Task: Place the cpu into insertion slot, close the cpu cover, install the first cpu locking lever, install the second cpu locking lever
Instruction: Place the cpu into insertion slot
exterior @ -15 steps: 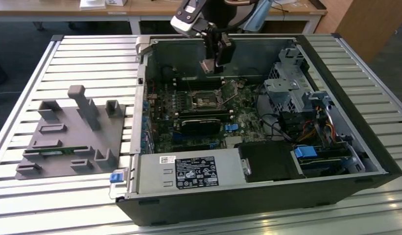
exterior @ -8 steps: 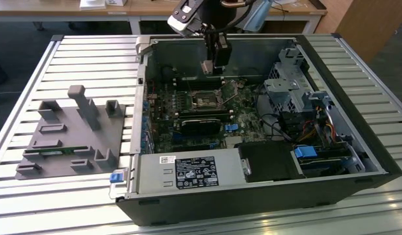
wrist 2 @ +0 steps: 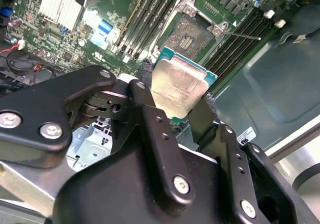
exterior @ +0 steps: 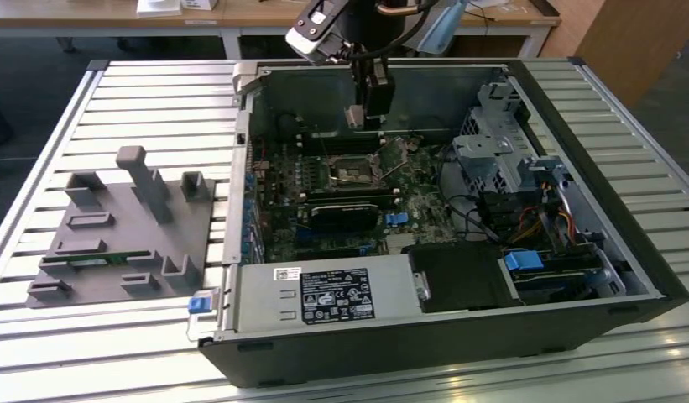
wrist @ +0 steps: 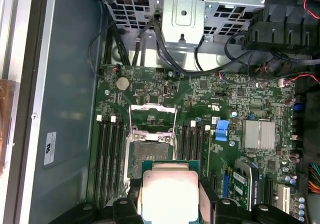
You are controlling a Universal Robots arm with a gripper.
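- end effector [wrist 2: 177, 87]: one, its two black fingers [wrist 2: 146, 72] clenched on opposite edges of the cpu [wrist 2: 181, 82].
- cpu: one, silver top facing the cameras in both wrist views, held in the air above the insertion slot [wrist: 150, 151], not touching it.
- insertion slot: one, empty; its one cpu cover [wrist: 152, 108] is swung up.
- arm: reaches down from above into the one open computer case [exterior: 378, 361] on the slatted worktop [exterior: 98, 109].
- one grey fixture [exterior: 120, 235] lies on the exterior view's left.

Silver-topped cpu [wrist 2: 177, 87] aloft near open insertion slot [wrist 2: 192, 37]
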